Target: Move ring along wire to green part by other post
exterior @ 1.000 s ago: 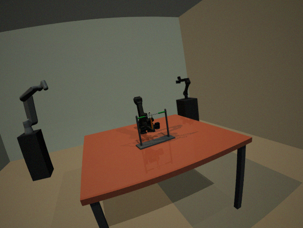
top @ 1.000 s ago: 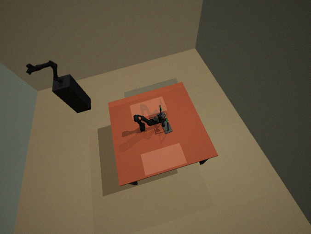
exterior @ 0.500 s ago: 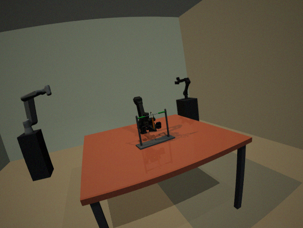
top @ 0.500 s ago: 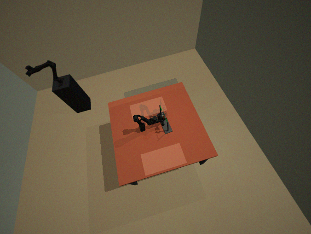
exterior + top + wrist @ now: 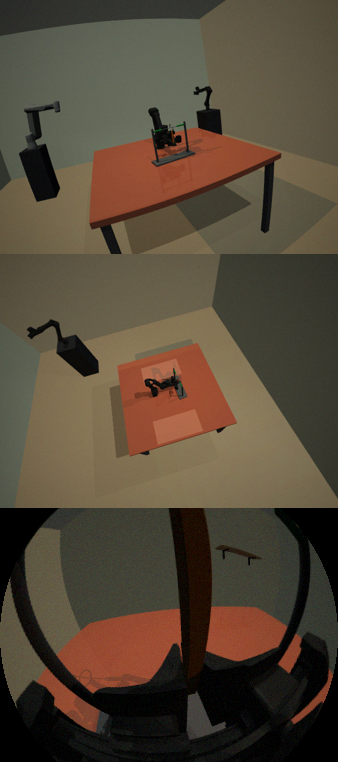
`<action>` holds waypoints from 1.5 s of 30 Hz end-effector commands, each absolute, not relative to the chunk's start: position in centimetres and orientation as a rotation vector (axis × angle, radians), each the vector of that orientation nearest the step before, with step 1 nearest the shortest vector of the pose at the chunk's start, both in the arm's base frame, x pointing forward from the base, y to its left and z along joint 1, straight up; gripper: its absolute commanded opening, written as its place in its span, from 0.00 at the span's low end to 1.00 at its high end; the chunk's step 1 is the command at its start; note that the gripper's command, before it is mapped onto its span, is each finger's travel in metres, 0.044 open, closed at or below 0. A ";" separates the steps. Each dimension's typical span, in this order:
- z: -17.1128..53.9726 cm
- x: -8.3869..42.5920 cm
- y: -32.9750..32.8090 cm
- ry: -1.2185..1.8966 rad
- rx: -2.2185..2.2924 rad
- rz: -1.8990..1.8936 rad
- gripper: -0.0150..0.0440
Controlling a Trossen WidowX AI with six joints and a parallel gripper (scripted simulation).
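Between the two dark posts, the small grey ring (image 5: 171, 126) is kept round the thin wire (image 5: 173, 126) mid-span. Its slim orange handle (image 5: 193, 593) is pinched tight by the black parallel-jaw gripper (image 5: 188, 678).

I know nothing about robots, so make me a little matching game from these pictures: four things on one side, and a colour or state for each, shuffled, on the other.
Things:
1. square table top
2. wire segment beside the left post
3. long handle of the ring
4. black robot gripper

Colours or states:
A. shut on something
B. green
C. red-orange, flat and glossy
D. orange, standing upright between the fingers

Right pairs: 1-C, 2-B, 3-D, 4-A
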State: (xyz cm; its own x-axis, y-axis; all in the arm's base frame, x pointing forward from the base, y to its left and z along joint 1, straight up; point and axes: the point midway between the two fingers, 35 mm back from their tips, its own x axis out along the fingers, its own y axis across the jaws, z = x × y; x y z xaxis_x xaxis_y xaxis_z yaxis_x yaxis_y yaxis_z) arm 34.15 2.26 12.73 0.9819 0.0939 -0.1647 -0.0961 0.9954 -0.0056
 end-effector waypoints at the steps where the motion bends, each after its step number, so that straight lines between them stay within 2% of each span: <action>1: 12.7 34.1 2.6 0.167 -0.008 0.093 0.00; 45: 12.7 33.8 7.0 0.169 -0.005 0.098 0.00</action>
